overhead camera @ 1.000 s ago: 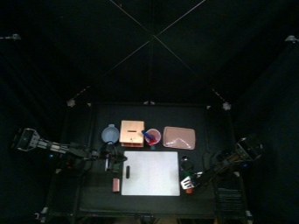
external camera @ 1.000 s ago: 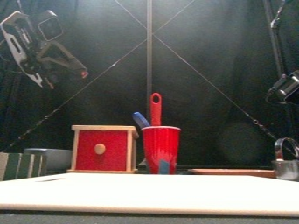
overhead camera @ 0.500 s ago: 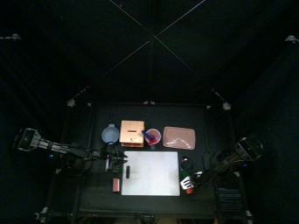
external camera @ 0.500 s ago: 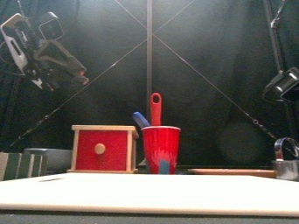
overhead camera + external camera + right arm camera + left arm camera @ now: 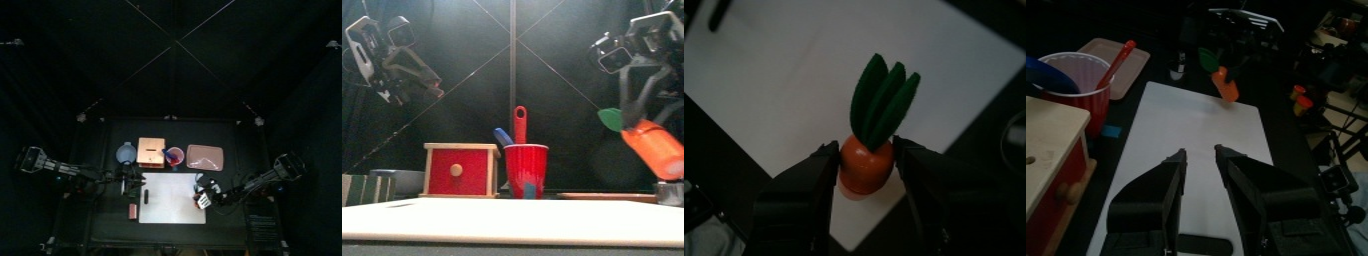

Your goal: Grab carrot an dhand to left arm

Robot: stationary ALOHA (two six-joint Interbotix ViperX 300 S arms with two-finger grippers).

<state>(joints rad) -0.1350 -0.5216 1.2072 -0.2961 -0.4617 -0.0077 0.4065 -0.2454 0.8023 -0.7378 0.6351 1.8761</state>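
I work from the biggest thing down. The white cutting board (image 5: 171,197) lies at the front of the bench (image 5: 237,210), and above its right edge my right claw (image 5: 867,160) holds the carrot (image 5: 867,165) clear of the surface, jaws closed on the orange body with the green leaves (image 5: 882,97) sticking out past the tips. In the front view the carrot (image 5: 657,147) hangs at about 3 o'clock, tilted, well above the board. My left claw (image 5: 1199,155) waits over the board's other side, jaws parted fairly wide and empty, pointing toward the carrot (image 5: 1221,84) at its 12 o'clock.

The step in hand, as I judge it, is the handover. To do it well I would bring the right claw across slowly, keep the carrot's free end aimed between the left jaws, and offer a bare stretch of orange so the two claws do not collide. I would let go on the right only once the left has closed firmly.

The red cup (image 5: 527,170) and the red drawer box (image 5: 460,170) stand behind. I can read no brand, label or writing anywhere.
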